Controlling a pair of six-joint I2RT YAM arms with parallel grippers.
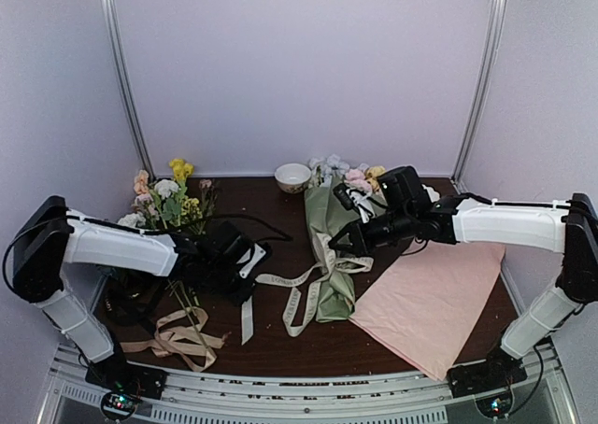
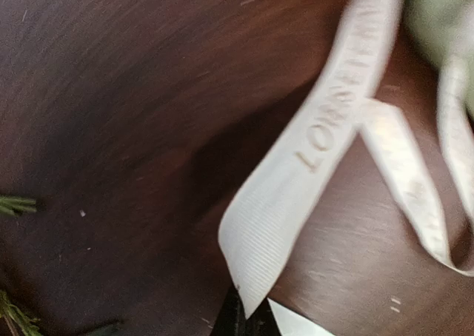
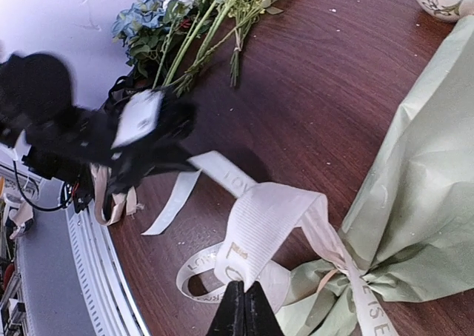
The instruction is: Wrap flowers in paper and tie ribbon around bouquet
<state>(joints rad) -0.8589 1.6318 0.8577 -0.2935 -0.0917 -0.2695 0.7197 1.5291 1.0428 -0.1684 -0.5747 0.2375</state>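
The bouquet (image 1: 329, 233) lies mid-table, an olive-green paper cone (image 3: 422, 195) with pink, yellow and pale blooms (image 1: 353, 174) at its far end. The cream lettered ribbon (image 1: 304, 293) is tied round its gathered narrow end, with loops and tails trailing left. My left gripper (image 1: 248, 273) is shut on one ribbon tail (image 2: 311, 166), pinching it at the fingertips (image 2: 248, 317). My right gripper (image 3: 244, 306) is shut on a raised ribbon loop (image 3: 270, 221) beside the knot. In the top view it sits over the cone. The left gripper (image 3: 141, 140) appears blurred in the right wrist view.
Loose flowers (image 1: 173, 200) lie at the back left behind the left arm. A tan ribbon (image 1: 177, 335) is heaped near the front left edge. A plain pink sheet (image 1: 434, 298) covers the right front. A white bowl (image 1: 292, 176) stands at the back.
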